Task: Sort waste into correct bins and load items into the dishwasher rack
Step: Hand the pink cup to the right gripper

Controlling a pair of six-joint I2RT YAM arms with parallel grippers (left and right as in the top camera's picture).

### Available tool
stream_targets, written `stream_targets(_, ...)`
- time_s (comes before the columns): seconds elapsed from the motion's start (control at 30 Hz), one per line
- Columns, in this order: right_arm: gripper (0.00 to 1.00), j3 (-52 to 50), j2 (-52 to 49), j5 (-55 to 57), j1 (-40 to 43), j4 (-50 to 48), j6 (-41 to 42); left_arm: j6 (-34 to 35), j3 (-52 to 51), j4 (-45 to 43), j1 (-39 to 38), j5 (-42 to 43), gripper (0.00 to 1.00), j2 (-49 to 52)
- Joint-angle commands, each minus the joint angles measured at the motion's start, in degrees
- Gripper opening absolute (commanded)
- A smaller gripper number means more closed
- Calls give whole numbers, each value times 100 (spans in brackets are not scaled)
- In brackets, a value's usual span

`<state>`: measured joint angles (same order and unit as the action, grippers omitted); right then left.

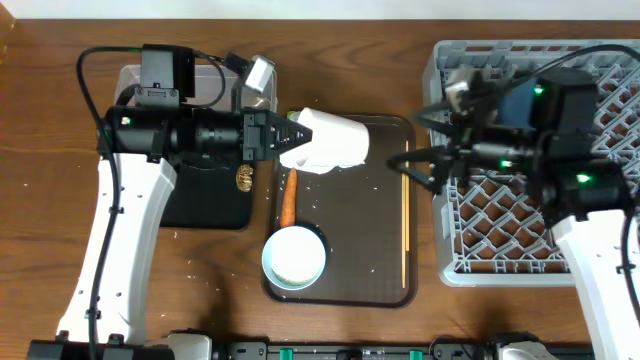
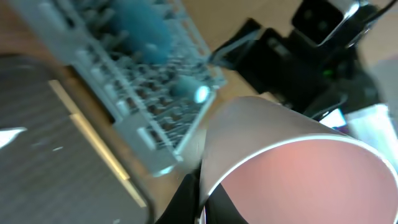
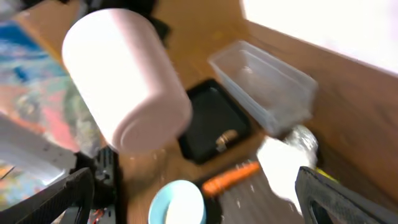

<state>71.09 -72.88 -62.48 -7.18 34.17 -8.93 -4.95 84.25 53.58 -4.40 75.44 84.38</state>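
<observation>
My left gripper [image 1: 290, 140] is shut on the rim of a pale pink cup [image 1: 335, 140] and holds it on its side above the far left of the brown serving tray [image 1: 350, 285]. The cup fills the lower right of the left wrist view [image 2: 292, 168] and shows in the right wrist view [image 3: 124, 81]. My right gripper [image 1: 420, 165] is open and empty between the brown tray and the grey dishwasher rack [image 1: 500, 230]. A dark blue dish [image 1: 515, 100] is in the rack. An orange carrot [image 1: 287, 197], a blue cup holding white rice [image 1: 294, 258] and chopsticks [image 1: 405, 225] lie on the brown tray.
The black tray [image 1: 205, 205] holds a brown food lump [image 1: 245, 178]. The clear tub [image 3: 261, 87] stands behind it, mostly under my left arm in the overhead view. A white napkin [image 3: 283, 168] and a foil ball [image 3: 305, 140] lie near the carrot's far end.
</observation>
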Motion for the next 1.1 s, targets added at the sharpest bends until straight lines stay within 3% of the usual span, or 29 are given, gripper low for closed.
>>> stream_targets(0.0, 95, -28, -101, -396, -568, -437, 31, -103, 9, 11, -2, 798, 6, 2)
stream_targets(0.3, 95, -28, -323, -396, -1403, -1344, 35, -103, 9, 9, -31, 903, 6, 2)
stream_targets(0.47, 67, -28, -380, -186, -1646, -1534, 94, -103, 9, 11, -33, 898, 6, 2)
stream_targets(0.53, 65, -28, -352, -72, -1613, -1530, 162, -103, 9, 9, -33, 890, 6, 2)
stream_targets(0.57, 63, -28, -319, -50, -1572, -1528, 162, -103, 9, 11, -33, 826, 11, 2)
stream_targets(0.6, 62, -28, -286, -52, -1521, -1526, 162, -101, 9, 11, -33, 704, 24, 2)
stream_targets(0.63, 62, -28, -245, -52, -1467, -1513, 162, -98, 9, 11, -33, 549, 50, 2)
stream_targets(0.7, 60, -28, -131, -44, -1316, -1458, 164, -79, 9, 11, -33, 328, 69, 2)
stream_targets(0.73, 59, -28, -66, 17, -1220, -1390, 173, -79, 9, 9, -31, 245, 91, 2)
stream_targets(0.77, 59, -28, 7, 201, -1099, -1281, 262, -81, 9, 9, -31, 177, 99, 2)
stream_targets(1.07, 60, -28, 603, 2557, 710, 546, 986, -79, 9, -9, -11, -129, 98, 4)
